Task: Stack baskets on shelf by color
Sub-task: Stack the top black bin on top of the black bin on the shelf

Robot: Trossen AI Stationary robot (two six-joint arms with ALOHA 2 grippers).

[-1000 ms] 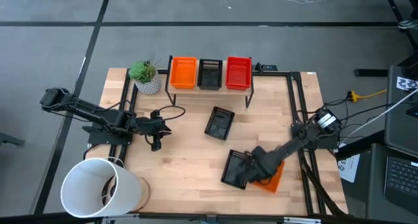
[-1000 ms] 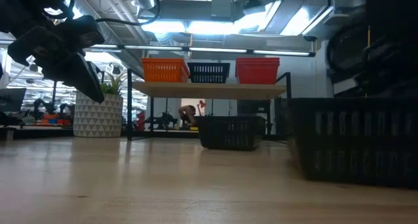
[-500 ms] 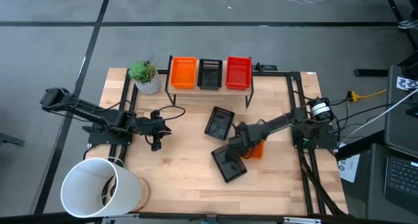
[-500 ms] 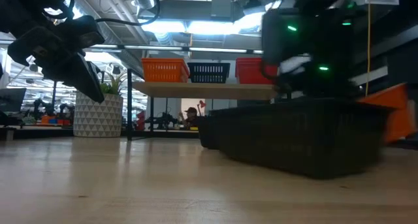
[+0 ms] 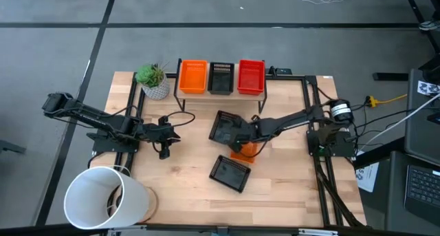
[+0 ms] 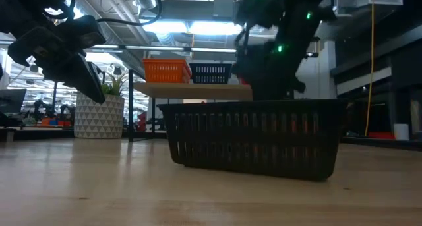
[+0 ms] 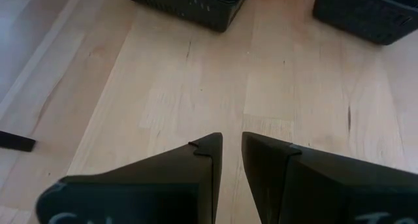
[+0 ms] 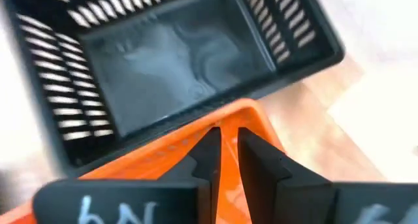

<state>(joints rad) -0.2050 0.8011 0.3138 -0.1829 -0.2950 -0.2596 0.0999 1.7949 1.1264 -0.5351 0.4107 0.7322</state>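
Left gripper (image 5: 165, 143), at left of centre in the high view, hangs above bare tabletop (image 5: 185, 167) with its fingers drawn almost together on nothing; I judge this arm to be waiting. Moving rightward, the shelf (image 6: 198, 90) runs along the upper middle of the frame and carries three colour positions: orange shelf basket (image 5: 192, 76) at its left, black shelf basket (image 5: 221, 78) in the middle, red shelf basket (image 5: 251, 76) at its right. From above I cannot tell how many trays are nested at each position, so the count already stacked is uncertain; the sorting by colour, however, looks correct so far. Below the shelf, at centre frame, two black trays sit on the table, not yet put away: the upper loose black basket (image 5: 223, 128) and, well below it, the lower loose black basket (image 5: 229, 173), which fills the foreground of the low view. Just right of these, the right gripper (image 5: 242, 135) is clamped on the rim of a loose orange basket (image 5: 245, 151); the right wrist view shows the fingers pinching that orange edge, with the upper black tray directly beyond. My reading: the task is partly done. The orange tray in hand belongs on the shelf's left stack, and both loose black trays remain for the middle one.
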